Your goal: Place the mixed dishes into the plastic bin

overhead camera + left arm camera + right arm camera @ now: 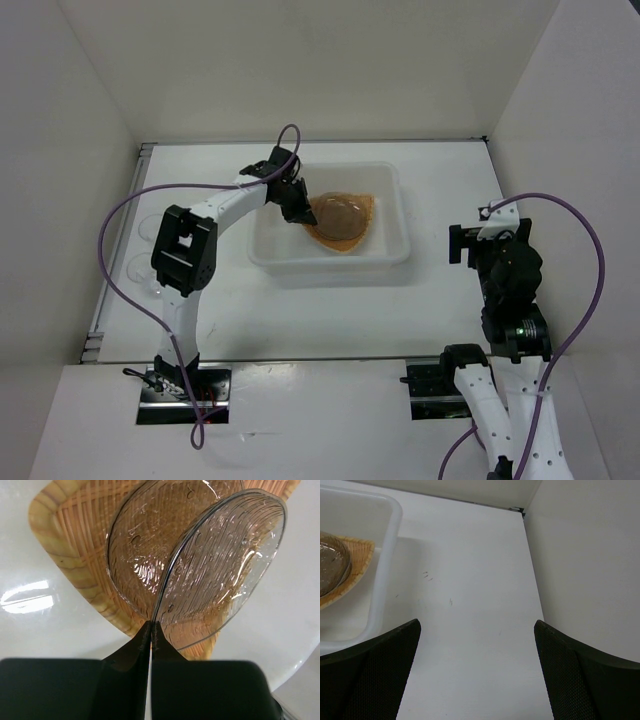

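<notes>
- Top external: left arm [225, 210] reaches into the plastic bin [400, 255]; tan plate [368, 208] lies inside; right arm [505, 270] stands right of it.
- Left wrist: left jaws clamped on the near rim of a tilted grey saucer [225, 565], above a second saucer [140, 540] lying on the plate. Step judged: setting it down; next, part the jaws and lift clear.
- Right wrist: right jaws apart, empty, over the surface [470, 580].
</notes>
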Robot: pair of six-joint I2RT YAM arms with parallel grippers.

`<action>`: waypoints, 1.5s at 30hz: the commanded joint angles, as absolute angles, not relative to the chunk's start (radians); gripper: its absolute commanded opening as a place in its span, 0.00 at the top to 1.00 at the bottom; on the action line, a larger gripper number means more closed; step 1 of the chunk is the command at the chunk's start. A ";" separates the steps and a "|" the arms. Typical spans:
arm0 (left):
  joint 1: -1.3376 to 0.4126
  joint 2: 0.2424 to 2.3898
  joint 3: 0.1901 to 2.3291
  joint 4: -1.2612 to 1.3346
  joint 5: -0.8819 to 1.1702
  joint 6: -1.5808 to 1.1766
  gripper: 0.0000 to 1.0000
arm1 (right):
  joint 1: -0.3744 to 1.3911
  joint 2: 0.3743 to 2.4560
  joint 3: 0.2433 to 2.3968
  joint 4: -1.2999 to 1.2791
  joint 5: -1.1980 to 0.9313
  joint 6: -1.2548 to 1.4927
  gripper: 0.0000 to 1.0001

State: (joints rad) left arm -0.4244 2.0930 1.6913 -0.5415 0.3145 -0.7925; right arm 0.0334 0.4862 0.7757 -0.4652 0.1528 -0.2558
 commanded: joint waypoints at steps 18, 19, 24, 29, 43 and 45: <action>-0.174 1.576 1.850 -0.854 -0.196 -0.669 0.00 | 0.041 0.469 0.767 -0.417 0.143 -0.270 0.02; -0.128 1.562 1.827 -0.885 -0.213 -0.658 0.00 | 0.041 0.469 0.767 -0.417 0.143 -0.270 0.02; 0.171 1.459 1.559 -0.878 -0.016 -0.618 0.00 | 0.041 0.469 0.767 -0.417 0.134 -0.270 0.02; 0.262 1.419 1.375 -0.795 0.034 -0.603 0.00 | 0.051 0.479 0.767 -0.426 0.124 -0.270 0.02; 0.319 1.677 1.416 -0.670 0.075 -0.471 0.00 | 0.051 0.488 0.767 -0.426 0.124 -0.279 0.02; 0.319 1.707 1.416 -0.661 0.084 -0.471 0.00 | 0.051 0.497 0.767 -0.426 0.124 -0.279 0.02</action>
